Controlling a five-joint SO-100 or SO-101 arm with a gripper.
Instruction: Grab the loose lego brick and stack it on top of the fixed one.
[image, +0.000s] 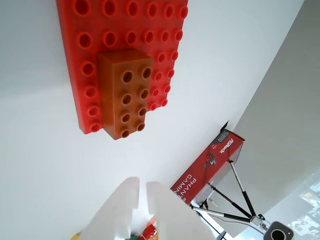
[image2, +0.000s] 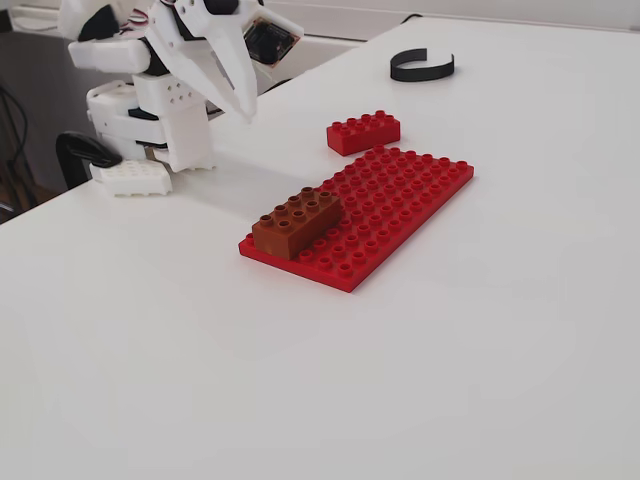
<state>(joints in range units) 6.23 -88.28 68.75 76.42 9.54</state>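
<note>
Fixed view alone shows the loose lego brick (image2: 363, 132) beyond the empty, nearly closed tool (image2: 243, 108); both show the fixed one (image: 125, 95) (image2: 297, 222).

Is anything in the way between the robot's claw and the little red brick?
Nothing visible. In the fixed view the gripper hangs above bare table, and the little red brick lies to its right, apart from the red baseplate. The brown brick sits nearer the camera, off that path.

In the wrist view, a red box (image: 210, 167) beyond the counter's edge at lower right carries the upside-down white words "ASRock" and "PHANTOM GAMING", partly cut off. Nothing else is legible.
</note>
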